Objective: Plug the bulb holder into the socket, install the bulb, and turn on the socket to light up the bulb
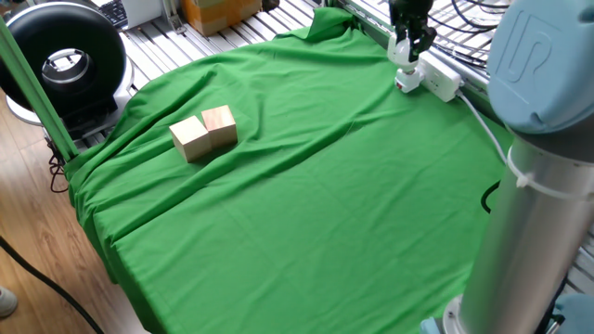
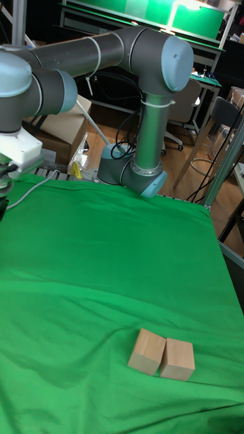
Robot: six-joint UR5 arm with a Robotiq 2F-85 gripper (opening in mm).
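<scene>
At the far right of the green cloth lies the socket (image 1: 442, 83), a long white strip whose cable (image 1: 478, 121) trails toward me. The bulb holder (image 1: 406, 83) sits on the strip's left end. Directly above it stands the white bulb (image 1: 406, 57), its base at the holder's top; I cannot tell how deep it sits. My gripper (image 1: 406, 51) points down over it, shut on the bulb. In the tall fixed view the arm (image 2: 102, 51) shows; gripper, bulb and socket lie off its left edge.
Two wooden blocks (image 1: 204, 133) (image 2: 161, 354) lie side by side at the cloth's left. A black round device (image 1: 65, 60) stands off the table's far left corner. The arm's grey column (image 1: 529, 213) fills the right foreground. Metal rails run behind the socket.
</scene>
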